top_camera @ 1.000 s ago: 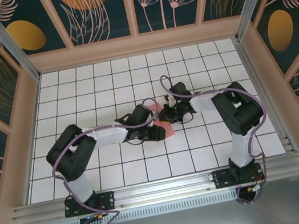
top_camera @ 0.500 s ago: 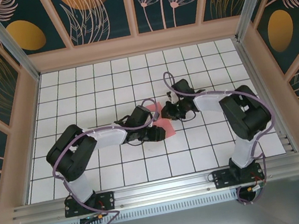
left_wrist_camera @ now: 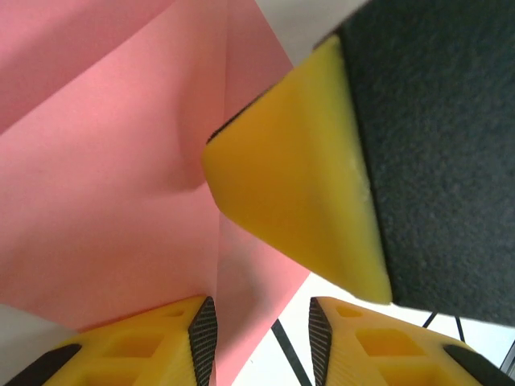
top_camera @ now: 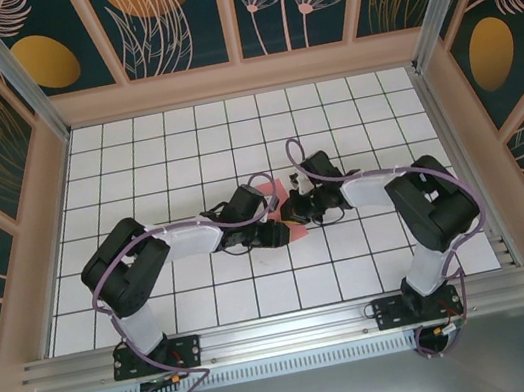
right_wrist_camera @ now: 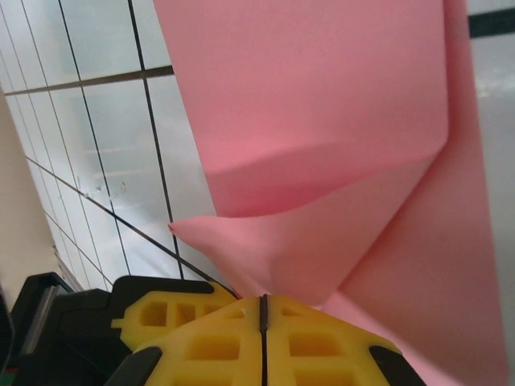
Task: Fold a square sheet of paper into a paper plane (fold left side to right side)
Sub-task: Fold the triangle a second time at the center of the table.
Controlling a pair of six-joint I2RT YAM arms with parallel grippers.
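Two robot arms bolted to a metal rail (top_camera: 285, 326) at the near edge of a white grid-tiled table (top_camera: 135, 168) reach inward, their wrists almost meeting over the middle of the surface, where a pink sheet of paper (top_camera: 276, 192) lies partly creased beneath them. The left gripper (top_camera: 282, 233), reaching from the left, sits low at the sheet's near corner. Seen from its own wrist, its yellow fingers (left_wrist_camera: 161, 350) stand apart, with a pointed edge of the paper and a strip of bare tile showing in the gap between the ribbed pads. Just beyond, the right gripper (top_camera: 297, 212) reaches from the opposite side, one of its broad yellow fingertips (left_wrist_camera: 298, 193) set on the pink surface close to a crease. From the right wrist, that pincer's two fingers are drawn together with only a thin seam between them, and they appear to clamp a fold of the sheet — one layer curls up from the tips and bows over, while a flatter layer runs beside it to the right. From overhead the two wrists hide most of the paper, with pink showing at the far side and the near side. Behind the table, dark teal wall panels (top_camera: 170, 19) painted with orange ovals and pale leaves close off the far end
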